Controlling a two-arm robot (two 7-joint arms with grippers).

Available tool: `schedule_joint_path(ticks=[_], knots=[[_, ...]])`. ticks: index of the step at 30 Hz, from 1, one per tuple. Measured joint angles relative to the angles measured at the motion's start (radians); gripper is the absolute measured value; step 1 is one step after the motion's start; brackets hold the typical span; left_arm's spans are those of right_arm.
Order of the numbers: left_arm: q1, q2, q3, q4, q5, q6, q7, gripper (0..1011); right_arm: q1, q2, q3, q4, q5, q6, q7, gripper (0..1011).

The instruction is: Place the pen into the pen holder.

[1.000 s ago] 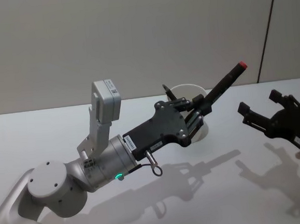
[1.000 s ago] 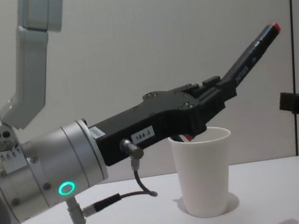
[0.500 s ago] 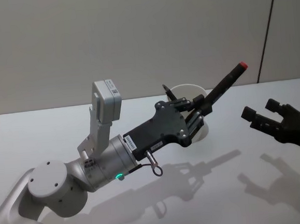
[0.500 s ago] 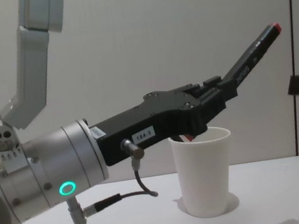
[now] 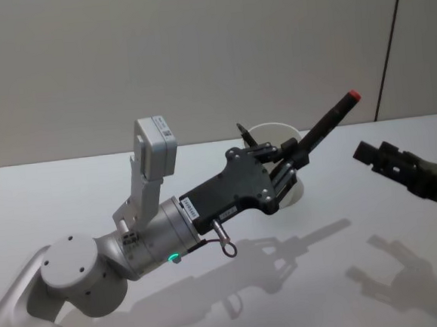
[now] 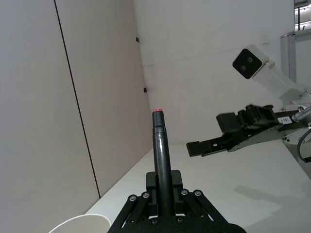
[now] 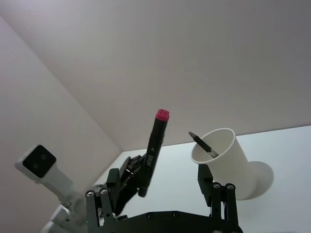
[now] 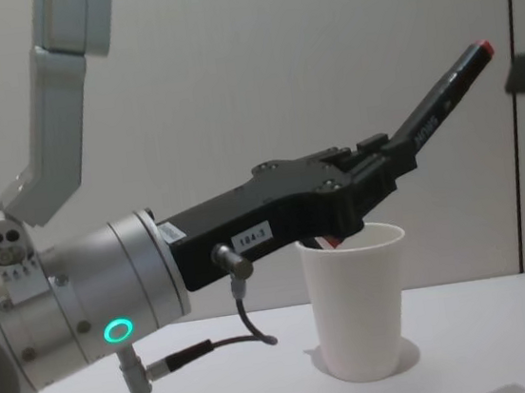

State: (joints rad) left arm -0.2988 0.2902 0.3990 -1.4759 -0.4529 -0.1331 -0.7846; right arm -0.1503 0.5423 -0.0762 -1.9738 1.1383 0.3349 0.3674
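The pen [image 5: 329, 121], black with a red end, is tilted up and to the right in my left gripper [image 5: 294, 161], which is shut on its lower part. That gripper hovers in front of the pen holder [image 8: 357, 305], a white paper cup standing on the table. The pen's lower end is hidden behind the fingers. A second dark pen [image 7: 204, 145] leans inside the cup. My right gripper [image 5: 373, 151] hangs open in the air to the right of the cup, level with the pen and apart from it, holding nothing.
The white table [image 5: 69, 190] stretches to a plain wall [image 5: 157, 55] close behind the cup. My left arm's silver forearm [image 5: 145, 241] crosses the table's left half.
My right gripper has risen and turned, now higher at the right edge of the chest view. The left gripper, pen and cup have not moved.
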Motion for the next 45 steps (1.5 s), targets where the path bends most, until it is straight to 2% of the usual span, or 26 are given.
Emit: schedule_joint_path(ticks=[5,6,9,19,29,45], knots=[[0.000,0.000,0.000,0.000,0.000,0.000,0.000,174,0.009,-0.013,-0.003,-0.004,0.080,0.014,-0.022,1001],[0.000,0.000,0.000,0.000,0.000,0.000,0.000,174,0.009,-0.013,-0.003,-0.004,0.080,0.014,-0.022,1001],[0.000,0.000,0.000,0.000,0.000,0.000,0.000,174,0.016,-0.025,-0.010,-0.007,0.120,0.015,-0.047,1001],[0.000,0.000,0.000,0.000,0.000,0.000,0.000,174,0.036,-0.061,-0.038,-0.015,0.164,0.008,-0.127,1001],[0.000,0.000,0.000,0.000,0.000,0.000,0.000,174,0.060,-0.091,-0.069,-0.015,0.159,-0.002,-0.179,1001],[0.000,0.000,0.000,0.000,0.000,0.000,0.000,174,0.105,-0.145,-0.125,-0.001,0.087,-0.033,-0.262,1001]])
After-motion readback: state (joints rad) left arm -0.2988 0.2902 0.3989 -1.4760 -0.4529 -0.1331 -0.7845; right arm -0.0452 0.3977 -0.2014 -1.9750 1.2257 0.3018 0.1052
